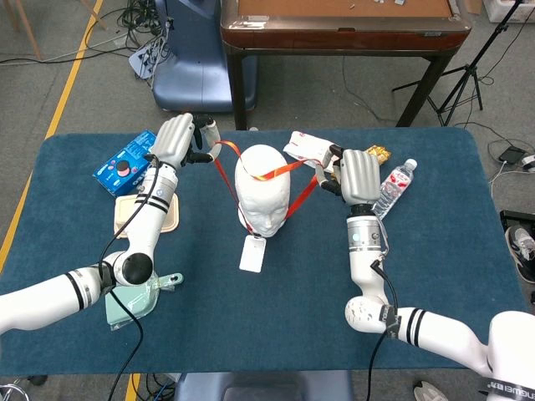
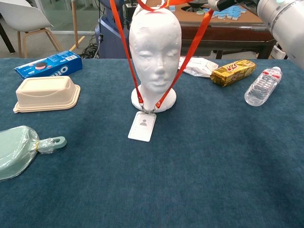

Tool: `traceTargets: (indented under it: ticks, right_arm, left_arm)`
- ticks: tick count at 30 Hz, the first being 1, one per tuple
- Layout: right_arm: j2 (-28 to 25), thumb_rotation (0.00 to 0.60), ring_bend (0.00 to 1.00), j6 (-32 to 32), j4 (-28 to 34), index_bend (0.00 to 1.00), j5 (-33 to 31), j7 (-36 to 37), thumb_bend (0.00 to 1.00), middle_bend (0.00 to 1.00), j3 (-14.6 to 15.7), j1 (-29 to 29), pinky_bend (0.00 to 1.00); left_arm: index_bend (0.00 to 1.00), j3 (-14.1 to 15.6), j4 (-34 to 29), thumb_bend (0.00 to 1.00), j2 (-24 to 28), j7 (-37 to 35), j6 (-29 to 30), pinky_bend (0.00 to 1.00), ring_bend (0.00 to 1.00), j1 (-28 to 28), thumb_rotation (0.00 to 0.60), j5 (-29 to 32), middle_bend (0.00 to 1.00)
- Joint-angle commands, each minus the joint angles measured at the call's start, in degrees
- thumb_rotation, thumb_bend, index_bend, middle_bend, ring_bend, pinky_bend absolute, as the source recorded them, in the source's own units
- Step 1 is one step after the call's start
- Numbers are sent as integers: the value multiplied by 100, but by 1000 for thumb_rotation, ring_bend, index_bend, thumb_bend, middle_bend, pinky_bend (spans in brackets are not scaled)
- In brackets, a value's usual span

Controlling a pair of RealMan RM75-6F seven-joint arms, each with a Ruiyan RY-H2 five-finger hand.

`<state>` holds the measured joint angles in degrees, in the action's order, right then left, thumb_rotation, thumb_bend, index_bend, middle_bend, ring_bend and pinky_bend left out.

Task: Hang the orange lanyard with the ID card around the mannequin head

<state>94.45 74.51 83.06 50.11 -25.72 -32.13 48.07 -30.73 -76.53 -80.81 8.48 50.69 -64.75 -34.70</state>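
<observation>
The white mannequin head [image 1: 262,199] [image 2: 155,52] stands upright mid-table. The orange lanyard [image 1: 280,170] [image 2: 125,52] is stretched over its crown, with one strand running down each side of the face. The white ID card [image 1: 252,253] [image 2: 142,126] hangs tilted at the head's base, its lower edge on the cloth. My left hand [image 1: 177,139] grips the lanyard's left strand behind and left of the head. My right hand [image 1: 354,175] holds the right strand just right of the head. In the chest view only part of the right arm [image 2: 280,16] shows.
On the blue table lie an Oreo box [image 1: 124,164], a beige lidded container [image 1: 149,218], a pale green dustpan [image 1: 134,294], a white snack bag [image 1: 309,149], a gold snack pack [image 2: 233,72] and a water bottle [image 1: 393,187]. A brown table [image 1: 343,29] stands behind.
</observation>
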Motion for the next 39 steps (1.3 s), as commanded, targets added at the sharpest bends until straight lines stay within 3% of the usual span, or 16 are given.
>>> traceTargets:
  ticks: [1,15,18,20,23,26,28,31,34,39]
  right_arm:
    - [120,600,969,-15,-257,663,-120,16,435,980,-81,120,949]
    - [320,600,968,-275,-1024,663,-471,133,435,980,-183,359,949]
    - [328,600,968,-344,-1090,657,-566,63,435,979,-191,410,949]
    - [311,600,967,-423,-1087,567,-669,0,429,979,-192,433,950]
    - [271,600,964,-501,-1036,280,-793,-80,394,973,-198,456,949]
    - [216,600,964,-553,-938,35,-876,-93,266,968,-212,462,949]
    - [186,600,964,-560,-892,2,-895,-98,203,968,-208,471,949]
    - [110,600,963,-604,-772,0,-956,-121,109,962,-205,470,949]
    - [33,600,962,-589,-633,0,-989,-150,38,958,-193,460,949]
    - [-138,600,947,-569,-373,0,-986,-95,0,947,-155,374,948]
  left_arm:
    - [562,22,367,337,-192,100,-106,729,615,-181,600,186,610]
    - [553,120,1622,337,-784,321,-533,729,601,-624,600,523,609]
    - [518,136,1759,336,-829,395,-599,729,559,-667,600,595,572]
    - [411,197,1815,325,-804,573,-718,723,444,-698,600,740,453]
    - [204,259,1865,256,-741,818,-824,612,227,-744,598,960,206]
    - [67,248,1889,204,-706,902,-817,435,60,-765,487,1093,40]
    - [13,262,1881,172,-663,955,-855,333,4,-763,365,1155,1]
    - [0,283,1844,137,-585,1007,-917,247,0,-750,289,1224,0]
    - [0,269,1777,114,-515,984,-929,206,0,-722,227,1263,0]
    - [0,308,1586,112,-321,935,-855,172,0,-598,223,1154,0]
